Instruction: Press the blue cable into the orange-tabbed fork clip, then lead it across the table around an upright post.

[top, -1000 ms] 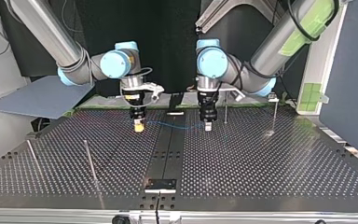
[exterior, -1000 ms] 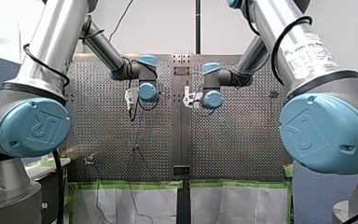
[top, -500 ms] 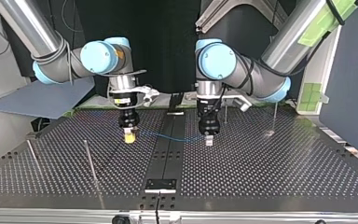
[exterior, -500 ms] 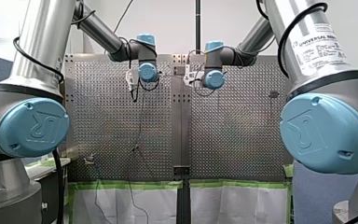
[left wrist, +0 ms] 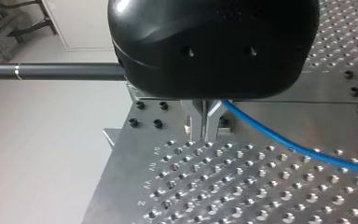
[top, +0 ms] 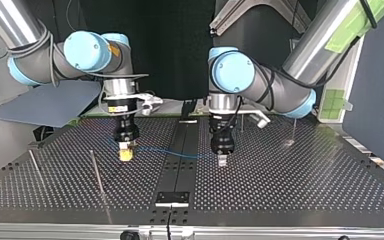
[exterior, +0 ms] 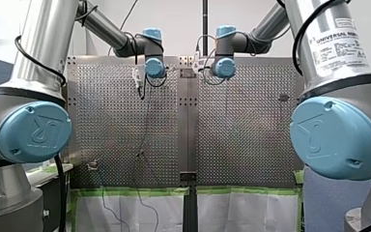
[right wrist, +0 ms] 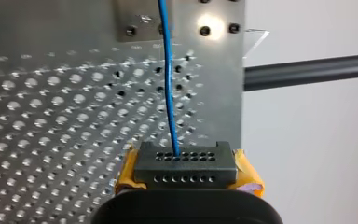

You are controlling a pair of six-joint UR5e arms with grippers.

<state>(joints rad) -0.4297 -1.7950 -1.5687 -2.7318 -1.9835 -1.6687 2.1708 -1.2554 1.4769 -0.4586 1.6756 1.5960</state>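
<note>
The blue cable (top: 172, 152) hangs in a shallow sag between my two grippers above the perforated table (top: 290, 185). My left gripper (top: 222, 161), at the top view's right of centre, is shut on one part of it. In the left wrist view its metal fingers (left wrist: 198, 122) pinch the blue cable (left wrist: 279, 140), which runs off to one side. My right gripper (top: 125, 155), with yellow pads, is shut on the other part. In the right wrist view the blue cable (right wrist: 168, 93) leads straight ahead from between the pads (right wrist: 247, 175). I see no orange-tabbed clip.
Thin upright posts stand at the top view's left (top: 96, 172) (top: 34, 167) and at its far right (top: 295, 125) (top: 241, 121). A dark strip (top: 180, 165) runs down the table's middle to a black plate (top: 172, 197). Dark wires hang over the table in the front view (exterior: 142, 145).
Both arms have carried the cable towards the top view's near edge, and the right gripper has drifted further to that view's left. Both grips have stayed shut.
</note>
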